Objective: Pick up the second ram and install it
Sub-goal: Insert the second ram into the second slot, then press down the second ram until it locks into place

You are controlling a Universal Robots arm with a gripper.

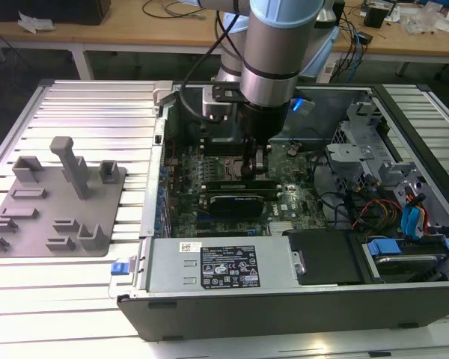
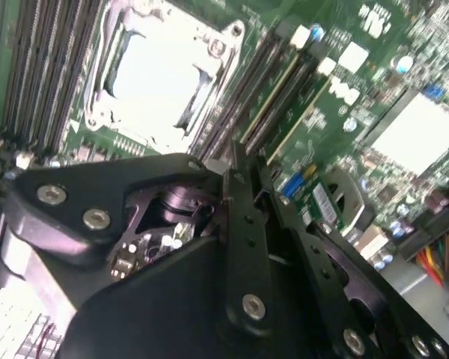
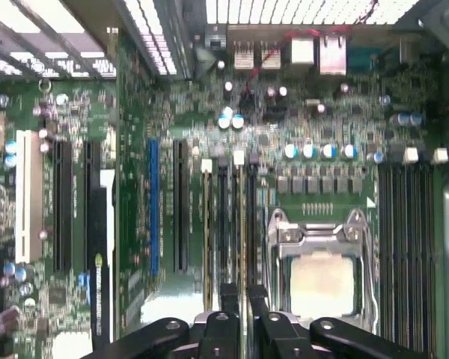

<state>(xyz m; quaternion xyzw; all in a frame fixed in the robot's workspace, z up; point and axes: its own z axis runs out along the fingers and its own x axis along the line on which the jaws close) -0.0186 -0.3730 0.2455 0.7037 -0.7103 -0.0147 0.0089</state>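
One computer case (image 1: 284,299), one robot arm (image 1: 277,52), one grey holder plate (image 1: 52,202), one processor socket (image 3: 322,273), one black card (image 1: 239,200).

In the exterior view the arm (image 1: 273,52) leaves the pincer (image 1: 256,166) fingers and the slots just in front of them in view.

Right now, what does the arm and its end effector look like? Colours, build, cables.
The arm is a thick silver-grey cylinder with a pale blue cap at the top and a black band near its lower end. Black cables run beside it toward a silver and black wrist block. The end effector is matte black: flat linkage bars joined by silver screws and rivets, narrowing to two slim black fingers.
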